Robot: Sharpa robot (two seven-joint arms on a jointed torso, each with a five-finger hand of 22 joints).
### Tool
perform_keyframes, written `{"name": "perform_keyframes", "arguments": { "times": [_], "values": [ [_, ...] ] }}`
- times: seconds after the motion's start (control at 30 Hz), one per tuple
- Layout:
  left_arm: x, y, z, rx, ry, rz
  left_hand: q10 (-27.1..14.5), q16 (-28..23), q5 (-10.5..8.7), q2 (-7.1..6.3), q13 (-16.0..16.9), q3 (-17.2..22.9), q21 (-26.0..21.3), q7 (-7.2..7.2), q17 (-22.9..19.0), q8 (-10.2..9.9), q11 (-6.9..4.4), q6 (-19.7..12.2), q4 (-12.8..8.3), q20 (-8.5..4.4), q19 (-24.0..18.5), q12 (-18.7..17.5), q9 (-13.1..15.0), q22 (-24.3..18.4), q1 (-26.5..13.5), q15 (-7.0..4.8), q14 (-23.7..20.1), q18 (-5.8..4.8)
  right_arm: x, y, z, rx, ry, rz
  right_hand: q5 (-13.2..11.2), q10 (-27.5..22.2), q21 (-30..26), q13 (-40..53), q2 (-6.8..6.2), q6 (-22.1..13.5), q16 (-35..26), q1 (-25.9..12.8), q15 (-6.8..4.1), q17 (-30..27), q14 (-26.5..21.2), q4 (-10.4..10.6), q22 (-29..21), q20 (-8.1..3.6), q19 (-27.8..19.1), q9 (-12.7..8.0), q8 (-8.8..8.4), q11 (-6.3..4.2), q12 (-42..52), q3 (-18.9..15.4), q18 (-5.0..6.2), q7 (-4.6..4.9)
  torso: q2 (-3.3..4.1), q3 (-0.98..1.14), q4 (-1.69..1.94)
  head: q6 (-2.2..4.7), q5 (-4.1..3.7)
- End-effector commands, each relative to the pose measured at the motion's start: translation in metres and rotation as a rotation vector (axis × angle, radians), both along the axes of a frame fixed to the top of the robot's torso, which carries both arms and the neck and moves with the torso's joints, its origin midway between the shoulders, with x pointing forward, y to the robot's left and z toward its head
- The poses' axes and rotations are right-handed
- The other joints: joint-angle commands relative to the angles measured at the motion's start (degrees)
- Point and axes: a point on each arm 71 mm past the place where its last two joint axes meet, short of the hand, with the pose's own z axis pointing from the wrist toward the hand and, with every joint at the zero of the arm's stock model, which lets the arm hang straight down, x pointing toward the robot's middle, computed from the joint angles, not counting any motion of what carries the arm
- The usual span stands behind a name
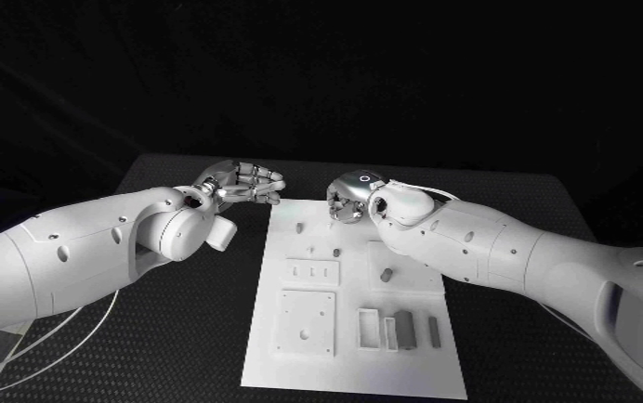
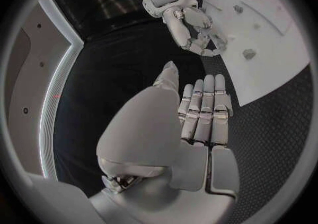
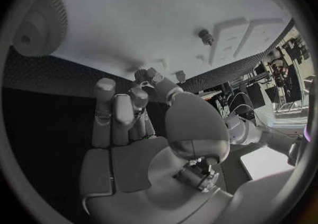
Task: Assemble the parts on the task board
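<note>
Your left hand (image 1: 245, 183) hovered over the black surface (image 1: 175, 329) just off the board's (image 1: 355, 366) far left corner. Its fingers (image 2: 205, 107) lay straight and side by side in its wrist view, the thumb standing a little off them, with nothing in the palm.

Your right hand (image 1: 351, 197) sat over the far edge of the board, near its middle. In the left wrist view its fingers (image 2: 192, 33) curled inward just beside the board's edge; you could not tell whether they pinched anything. Its own wrist view showed the fingers (image 3: 119, 115) close together and bent, a small ridged grey part visible at the thumb and finger tips.

The board lay in the middle of the surface. Small grey parts stood on it: one peg (image 1: 299, 227) near the far left, another (image 1: 386, 275) mid-board beside your right forearm, and upright blocks (image 1: 405, 328) near the front right. A square plate (image 1: 306, 322) sat at the board's front left.
</note>
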Motion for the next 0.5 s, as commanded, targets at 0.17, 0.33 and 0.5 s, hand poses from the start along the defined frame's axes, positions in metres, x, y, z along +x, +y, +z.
{"name": "perform_keyframes", "arguments": {
  "times": [0.17,0.33,0.5],
  "values": [
    [-0.001,-0.003,0.002,-0.007,-0.006,-0.022,-0.2,-0.4,0.01,-0.04,-0.1,-0.4,-0.3,0.21,0.1,-0.3,-0.22,-0.4,-0.1,0.08,0.4,-0.2,-0.1,-0.1,-0.7,0.07,0.5,0.2,0.0,0.001,-0.001,0.023,0.006,-0.009,0.1,-0.6,-0.4,-0.2,-3.71,-7.5,-0.3,-1.6,2.31,-0.8,-0.6,0.8,0.7,-0.15,-0.2,-2.3,-5.19,2.43,-0.7,0.0,2.61,3.35,0.07,-0.03,-0.01,0.02,0.17],
    [0.0,-0.001,0.002,-0.005,-0.007,-0.016,-0.2,-0.4,0.0,-0.08,-0.1,-0.4,-0.3,0.2,0.1,-0.3,-0.21,-0.4,-0.1,0.08,0.4,-0.3,-0.1,-0.1,-0.8,0.07,0.5,0.19,0.0,-0.008,0.001,0.035,-0.012,-0.02,0.0,-1.5,-0.7,-0.1,-6.25,-11.2,0.0,-1.7,4.03,-0.7,-0.9,2.3,0.6,-0.04,0.1,-3.3,-7.28,4.15,-0.5,1.3,2.61,5.1,0.06,-0.04,-0.07,0.03,0.19],
    [0.0,0.003,0.002,-0.003,-0.009,-0.005,-0.2,-0.4,0.0,-0.1,-0.1,-0.4,-0.3,0.2,0.1,-0.3,-0.21,-0.4,-0.2,0.08,0.4,-0.3,-0.1,-0.1,-0.7,0.08,0.5,0.19,-0.005,-0.021,0.004,0.051,-0.025,-0.021,0.0,-1.7,-0.7,-0.1,-7.02,-11.2,0.2,-1.4,4.18,-0.5,-0.8,2.9,0.7,-0.04,0.2,-3.2,-7.21,4.3,-0.2,1.9,2.61,5.23,0.07,0.04,-0.21,0.13,0.33]
  ]
}}
